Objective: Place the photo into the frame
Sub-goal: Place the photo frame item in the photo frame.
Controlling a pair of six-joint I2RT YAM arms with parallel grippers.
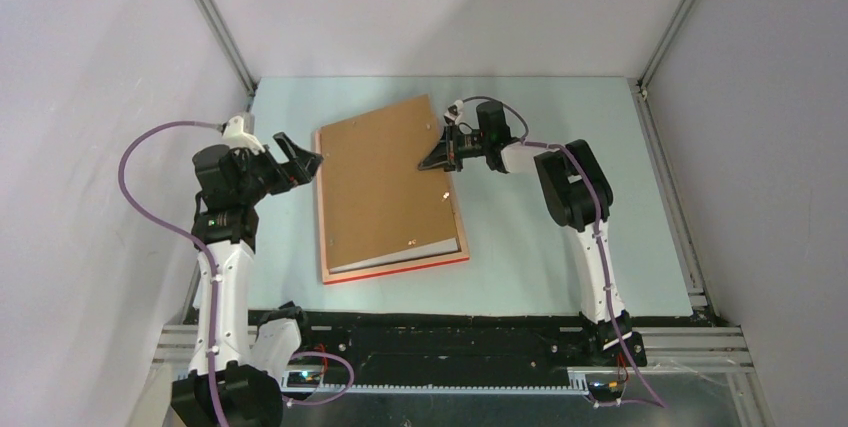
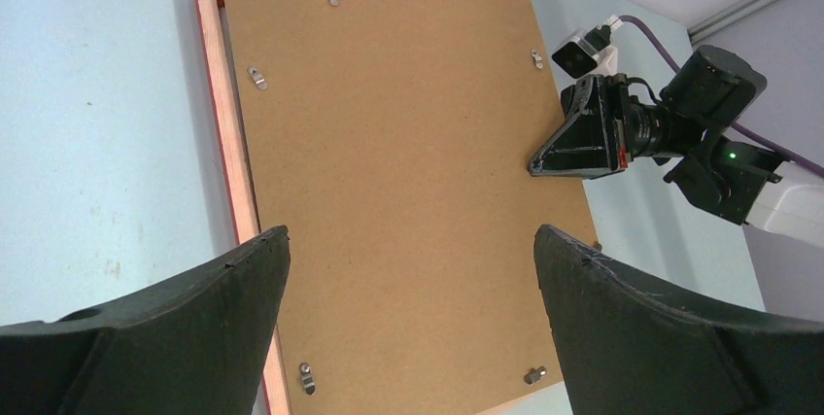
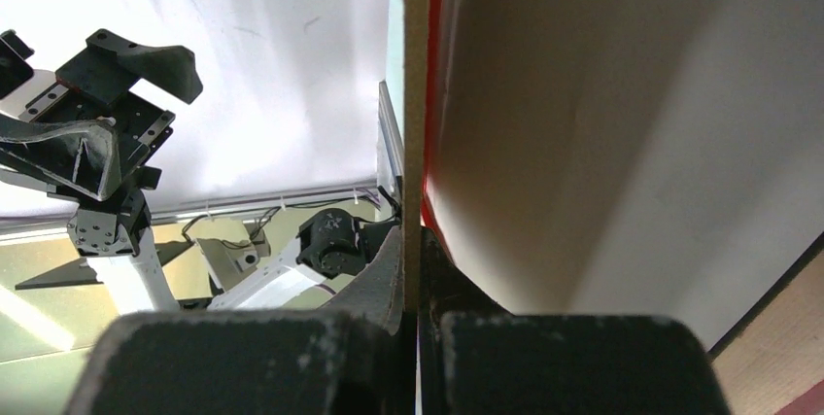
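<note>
On the table: frame [image 1: 395, 269] lies face down mid-table, pale back edge showing on its left side, red edge along the near side
Backing board: brown backing board [image 1: 385, 182] sits over the frame's back, skewed to it, not seated square; far-right corner looks to overhang the frame
Right gripper: right gripper [image 1: 437, 160] pinched tight on the board's right edge about midway along; wrist view shows only the thin board edge between the jaws
Left gripper: left gripper [image 1: 300, 162] jaws wide apart, holding nothing, just beside the frame's left edge
Photo: print side not visible anywhere; pale sliver [image 1: 435, 247] under the board's near edge could be its back, can't tell
Clips: small metal clips [image 2: 257, 78] on the board; none looks latched
Done: photo probably already in; board laid over it
Left: square the board into the recess; press it flat; turn clips; release
</note>
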